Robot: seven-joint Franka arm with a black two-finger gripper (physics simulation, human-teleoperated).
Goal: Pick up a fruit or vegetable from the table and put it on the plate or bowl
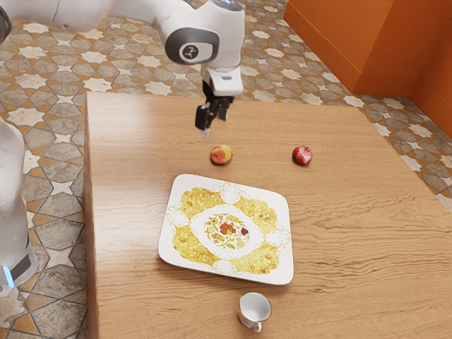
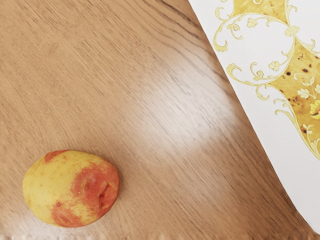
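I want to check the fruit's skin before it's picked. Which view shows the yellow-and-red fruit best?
The wrist view: the fruit lies close up, whole, its red patches clear. The exterior view shows it small, on the table beyond the plate.

We see a white plate (image 1: pixel 171 244) with golden-yellow floral scrollwork and a red-orange flower centre. The left fruit (image 1: pixel 221 155) is yellow with red blotches; the right fruit (image 1: pixel 302 155) is dark red. The cup (image 1: pixel 254 308) is white, gold-trimmed. The table (image 1: pixel 360 219) shows light brown wood grain, the floor (image 1: pixel 56 212) beige-and-brown star tiles, the wall (image 1: pixel 381 42) orange. Our gripper (image 1: pixel 205 131) is black.
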